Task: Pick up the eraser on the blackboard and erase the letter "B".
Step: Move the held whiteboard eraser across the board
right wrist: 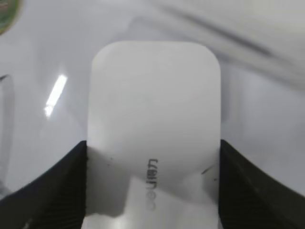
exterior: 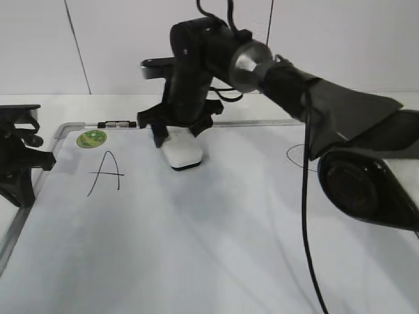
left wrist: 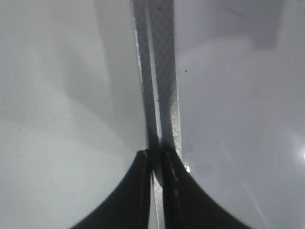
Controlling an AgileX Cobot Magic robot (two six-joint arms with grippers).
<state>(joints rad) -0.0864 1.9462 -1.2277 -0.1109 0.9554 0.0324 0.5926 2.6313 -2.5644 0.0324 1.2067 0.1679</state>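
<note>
The white eraser lies on the blackboard near its top edge, right of the letter "A". My right gripper reaches across from the right and is shut on the eraser. In the right wrist view its black fingers press both long sides of the eraser. The letter "B" does not show in any view. My left gripper rests at the board's left edge, shut and empty; its tips sit over the grey frame.
A round green sticker sits at the board's top left and also shows in the right wrist view. Part of a curved black letter shows beside the right arm. A black cable hangs over the board's right half.
</note>
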